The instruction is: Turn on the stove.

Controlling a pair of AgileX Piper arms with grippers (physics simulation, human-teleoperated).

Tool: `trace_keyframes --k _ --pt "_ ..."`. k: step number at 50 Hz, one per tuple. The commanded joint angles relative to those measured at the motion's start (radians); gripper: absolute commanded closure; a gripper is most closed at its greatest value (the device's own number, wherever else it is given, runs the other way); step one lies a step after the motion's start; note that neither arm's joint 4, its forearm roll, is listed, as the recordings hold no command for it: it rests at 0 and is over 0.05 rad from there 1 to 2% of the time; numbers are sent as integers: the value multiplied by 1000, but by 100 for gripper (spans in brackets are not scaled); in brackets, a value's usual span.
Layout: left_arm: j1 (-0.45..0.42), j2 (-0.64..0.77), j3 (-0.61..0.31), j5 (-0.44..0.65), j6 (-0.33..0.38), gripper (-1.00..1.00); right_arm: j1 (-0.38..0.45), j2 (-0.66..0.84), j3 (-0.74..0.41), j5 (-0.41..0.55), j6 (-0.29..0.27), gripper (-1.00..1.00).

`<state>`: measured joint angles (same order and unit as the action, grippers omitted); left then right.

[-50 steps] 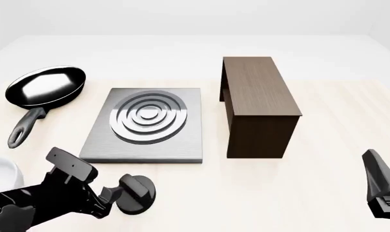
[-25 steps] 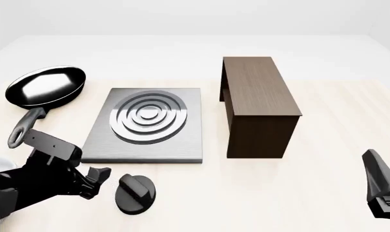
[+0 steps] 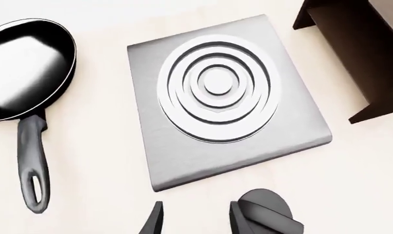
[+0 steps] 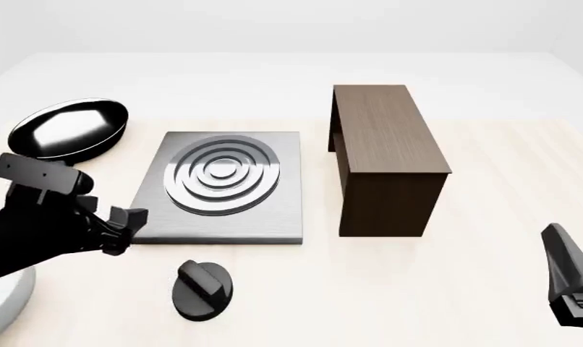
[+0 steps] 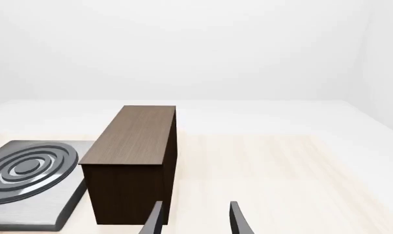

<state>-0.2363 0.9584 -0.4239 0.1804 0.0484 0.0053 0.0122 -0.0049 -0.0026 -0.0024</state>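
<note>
Currently the stove (image 4: 219,186) lies flat on the counter (image 4: 484,275), left of centre in the front view, with its raised concentric burner rings (image 4: 220,176) facing up. Its separate black ridged knob (image 4: 202,289) sits on the counter just in front of the slab's near edge, apart from it.

Left gripper (image 4: 118,230): positioned above the counter beside the stove's near-left corner, to the left of the knob and not touching it. In the left wrist view the fingers (image 3: 153,222) are spread with nothing between them; the knob (image 3: 266,214) appears beside one fingertip, outside the gap.

Right gripper (image 5: 193,219): at the near right of the counter, well apart from the stove. In the right wrist view its fingers are parted and grasp nothing. Only part of the right arm (image 4: 571,285) shows at the edge of the front view.

Other items:
- Black frying pan (image 4: 69,129): on the counter to the left of the stove, far-left area; its handle is partly hidden behind the left arm in the front view.
- Dark brown wooden cabinet (image 4: 383,155): upright, just right of the stove, not touching it.
</note>
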Motion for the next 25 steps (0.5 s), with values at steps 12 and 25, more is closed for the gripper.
trace_keyframes --k 12,25 --pt "137 -23 -25 -47 21 -100 1 0 1 0 0 -100" --pt "190 -5 -81 -39 17 -100 2 0 1 0 -1 -100"
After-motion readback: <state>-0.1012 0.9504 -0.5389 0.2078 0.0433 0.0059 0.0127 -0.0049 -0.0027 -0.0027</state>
